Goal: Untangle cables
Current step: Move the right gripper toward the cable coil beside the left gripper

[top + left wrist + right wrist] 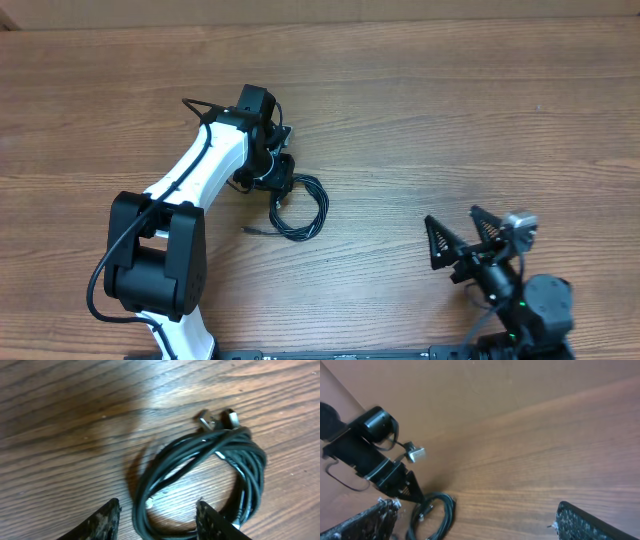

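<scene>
A wood-grain table (450,100) is filling all three views, its brown planks running across, and a pale strip is showing along the far edge in the overhead view; behind the table the right wrist view is giving only a plain brownish backdrop. Two arms are working here, each with one gripper. The cables (300,210) are lying as a single black coil on the table near its middle, just beside the left arm's wrist; how many cords are making up the coil is not showing. Two metal plug ends (207,421) are sticking out of the top of the coil in the left wrist view, and one more thin end is trailing off to the left in the overhead view. The left gripper (157,517) is hovering over the coil's far left edge with its fingers apart, pinching nothing, the frame cutting off all but the fingertips. The right gripper (462,238) is standing spread wide and empty, well apart from the coil.
</scene>
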